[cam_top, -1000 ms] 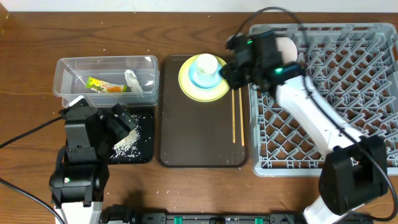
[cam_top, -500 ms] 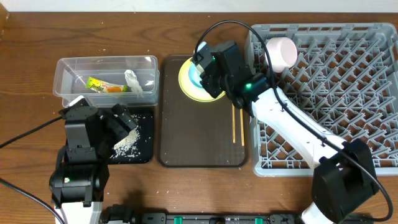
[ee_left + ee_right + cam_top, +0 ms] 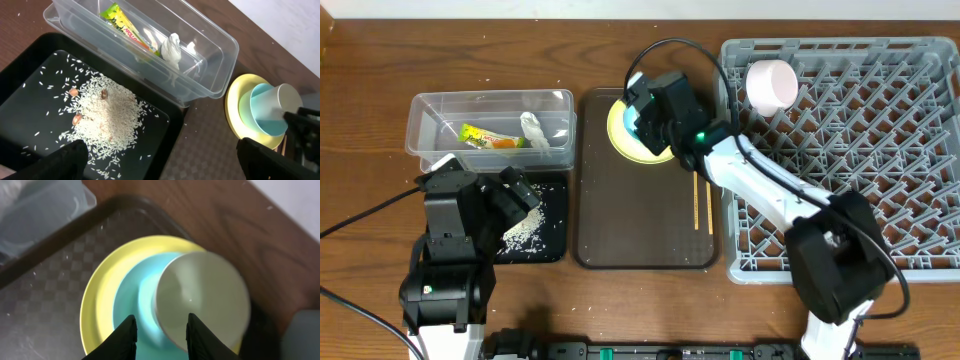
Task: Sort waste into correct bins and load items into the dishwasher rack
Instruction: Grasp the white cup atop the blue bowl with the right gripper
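**A:** Which of the biggest things are seen, and where?

**B:** The large square grey plastic rack (image 3: 840, 170) is found to the right of the right gripper (image 3: 159, 336). The dark brown rectangular serving tray (image 3: 640, 230) is spread beneath that gripper. The clear rectangular plastic tub (image 3: 220, 75) is set just ahead of the left gripper (image 3: 160, 160), and the shallow black rectangular tray (image 3: 30, 65) is placed below it.

**A:** And the dishes?

**B:** A yellow round plate (image 3: 97, 312) is seen directly under the right gripper. A light blue bowl (image 3: 131, 297) is stacked on it and a small white cup (image 3: 202, 302) on the bowl. A white round bowl (image 3: 772, 84) is laid on its side in the rack, near the gripper on its right. The pair of thin wooden chopsticks (image 3: 701, 205) is laid on the brown tray, back toward the arm's base and beside the rack.

**A:** The waste?

**B:** The yellow-green and orange snack wrapper (image 3: 125, 30) and the crumpled white tissue (image 3: 172, 47) are contained in the tub. The loose white rice-like scraps (image 3: 105, 117) are heaped on the black tray under the left gripper.

**A:** How are the fingers held?

**B:** On the left gripper they are spread wide apart, on the right one only partly open, and nothing is gripped.
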You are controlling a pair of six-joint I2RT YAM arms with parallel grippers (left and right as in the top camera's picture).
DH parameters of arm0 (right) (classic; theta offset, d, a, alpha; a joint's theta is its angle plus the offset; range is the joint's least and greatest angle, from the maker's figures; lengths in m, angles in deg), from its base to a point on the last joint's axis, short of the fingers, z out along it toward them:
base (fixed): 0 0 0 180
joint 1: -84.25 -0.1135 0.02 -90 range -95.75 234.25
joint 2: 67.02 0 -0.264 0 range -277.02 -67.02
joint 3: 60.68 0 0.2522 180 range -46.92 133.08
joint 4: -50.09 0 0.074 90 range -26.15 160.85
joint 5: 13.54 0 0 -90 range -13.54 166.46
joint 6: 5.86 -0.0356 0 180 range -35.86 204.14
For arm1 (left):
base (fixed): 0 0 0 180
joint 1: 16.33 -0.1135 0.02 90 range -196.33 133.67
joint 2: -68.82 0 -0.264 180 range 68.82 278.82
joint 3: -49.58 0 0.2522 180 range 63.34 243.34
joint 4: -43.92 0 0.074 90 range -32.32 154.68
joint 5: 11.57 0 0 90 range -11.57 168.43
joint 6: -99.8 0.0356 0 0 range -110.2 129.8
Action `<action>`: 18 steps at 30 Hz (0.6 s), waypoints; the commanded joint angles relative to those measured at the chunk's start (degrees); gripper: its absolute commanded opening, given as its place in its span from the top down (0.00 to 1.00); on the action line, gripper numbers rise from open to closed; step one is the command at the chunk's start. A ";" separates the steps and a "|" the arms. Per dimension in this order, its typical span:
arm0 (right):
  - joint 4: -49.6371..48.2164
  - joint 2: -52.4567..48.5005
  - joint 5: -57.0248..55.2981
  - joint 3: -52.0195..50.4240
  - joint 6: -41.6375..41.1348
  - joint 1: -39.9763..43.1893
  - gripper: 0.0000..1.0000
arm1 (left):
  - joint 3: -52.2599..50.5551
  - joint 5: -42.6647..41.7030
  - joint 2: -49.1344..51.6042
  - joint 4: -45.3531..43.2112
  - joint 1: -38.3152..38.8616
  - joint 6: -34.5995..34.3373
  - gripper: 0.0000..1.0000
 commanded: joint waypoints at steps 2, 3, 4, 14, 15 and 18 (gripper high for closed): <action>-0.11 -2.25 0.57 0.24 0.63 -0.31 0.69 | 1.01 0.46 -0.04 0.00 -0.39 0.11 0.02; -0.15 -2.56 0.57 0.24 0.63 -0.33 0.70 | 1.01 0.48 -0.04 0.00 -0.42 0.11 0.02; -0.13 -2.58 0.57 0.24 0.63 -0.33 0.71 | 1.01 0.48 -0.04 0.00 -0.39 0.11 0.02; 0.15 -2.54 0.57 0.26 0.63 -0.35 0.82 | 1.01 0.48 -0.04 0.00 -0.42 0.09 0.02; 0.35 -2.54 0.57 0.26 0.63 -0.35 0.84 | 1.01 0.48 -0.04 0.00 -0.39 0.11 0.02; 0.11 -2.51 0.57 0.26 0.63 -0.37 0.92 | 1.01 0.48 -0.04 0.00 -0.39 0.11 0.02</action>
